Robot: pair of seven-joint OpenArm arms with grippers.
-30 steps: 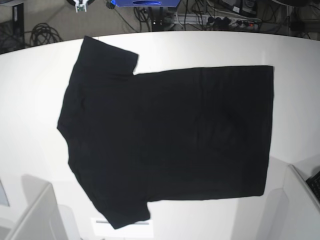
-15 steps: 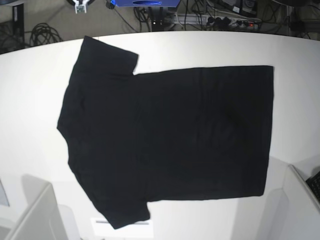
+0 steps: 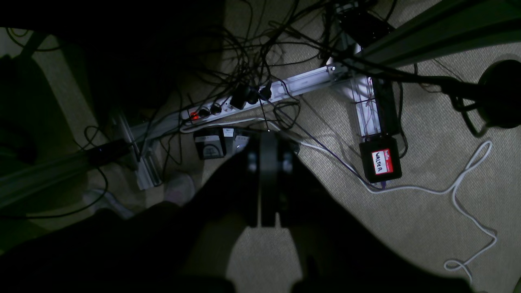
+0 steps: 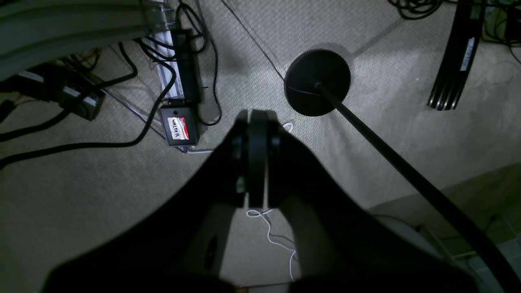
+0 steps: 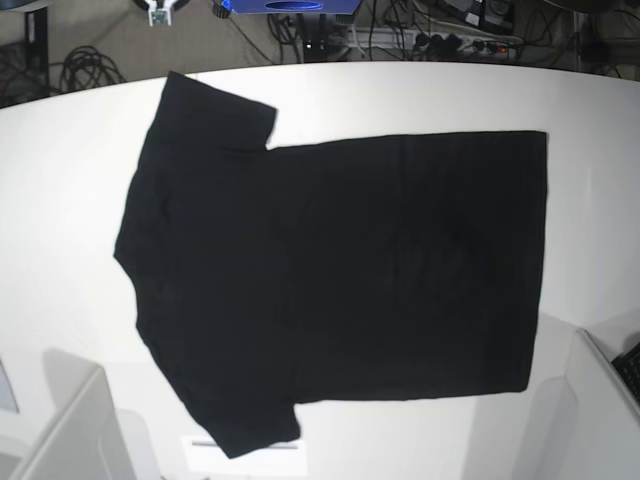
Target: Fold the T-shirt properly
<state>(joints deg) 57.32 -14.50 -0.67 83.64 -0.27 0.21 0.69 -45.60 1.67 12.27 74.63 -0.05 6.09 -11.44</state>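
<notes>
The black T-shirt (image 5: 330, 270) lies flat and spread out on the white table (image 5: 60, 180) in the base view, plain side up, collar end to the left and hem to the right. Both sleeves stick out, one at the far side and one at the near side. No print shows. Neither gripper shows in the base view. In the left wrist view my left gripper (image 3: 266, 140) is shut and empty, hanging over the carpeted floor. In the right wrist view my right gripper (image 4: 256, 118) is shut and empty, also over the floor.
White arm housings stand at the near left (image 5: 70, 430) and near right (image 5: 600, 410) corners of the table. Below the table lie cables, a power strip (image 3: 244, 99), a black box with a red label (image 3: 380, 160) and a round black stand base (image 4: 317, 81).
</notes>
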